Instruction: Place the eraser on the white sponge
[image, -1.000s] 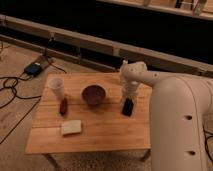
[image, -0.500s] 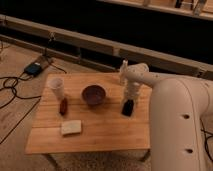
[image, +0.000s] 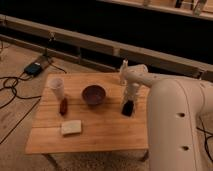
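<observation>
The eraser (image: 128, 108) is a small black block on the right side of the wooden table (image: 100, 135). My gripper (image: 130, 99) hangs straight down over it, right at its top end, at the end of the white arm (image: 137, 77). The white sponge (image: 71, 127) is a pale pad lying flat near the table's front left, far from the gripper.
A dark purple bowl (image: 93, 94) sits mid-table between eraser and sponge. A translucent white cup (image: 56, 88) stands at the back left, with a dark red oblong object (image: 63, 105) just in front of it. Cables and a blue box (image: 33, 68) lie on the floor to the left.
The gripper has dropped slightly toward the eraser. The objects on the table have not moved.
</observation>
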